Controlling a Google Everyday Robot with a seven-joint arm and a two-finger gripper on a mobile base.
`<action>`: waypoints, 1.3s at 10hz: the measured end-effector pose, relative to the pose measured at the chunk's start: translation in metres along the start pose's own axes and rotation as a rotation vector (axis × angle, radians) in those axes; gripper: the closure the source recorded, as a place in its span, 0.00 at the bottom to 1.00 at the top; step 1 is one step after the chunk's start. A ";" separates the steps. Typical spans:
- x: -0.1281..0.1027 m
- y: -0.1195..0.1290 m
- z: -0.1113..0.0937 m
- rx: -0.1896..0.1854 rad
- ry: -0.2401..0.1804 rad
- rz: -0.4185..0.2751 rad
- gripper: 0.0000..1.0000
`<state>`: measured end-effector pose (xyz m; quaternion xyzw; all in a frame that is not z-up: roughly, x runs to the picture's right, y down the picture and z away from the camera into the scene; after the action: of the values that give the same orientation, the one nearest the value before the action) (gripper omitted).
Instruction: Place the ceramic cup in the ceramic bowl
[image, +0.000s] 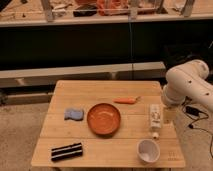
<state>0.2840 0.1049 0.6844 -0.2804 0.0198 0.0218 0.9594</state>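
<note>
The ceramic cup (148, 150), small and white, stands upright near the table's front right corner. The ceramic bowl (104, 119), wide and glossy orange-brown, sits at the middle of the table, left of and behind the cup. It holds nothing. My white arm (186, 86) reaches in from the right. My gripper (170, 114) hangs at the table's right edge, beside a lying white bottle (155, 118) and behind the cup. It is open and holds nothing.
On the wooden table (90, 90) an orange carrot-like piece (126, 100) lies behind the bowl, a blue sponge (74, 114) to its left, and a black striped bar (67, 151) at the front left. A dark shelf unit stands behind.
</note>
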 end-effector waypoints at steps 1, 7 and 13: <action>0.000 0.000 0.000 0.000 0.000 0.000 0.20; -0.007 0.021 0.022 -0.003 -0.016 -0.019 0.20; -0.026 0.050 0.040 -0.021 -0.033 -0.106 0.20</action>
<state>0.2567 0.1677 0.6931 -0.2909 -0.0113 -0.0241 0.9564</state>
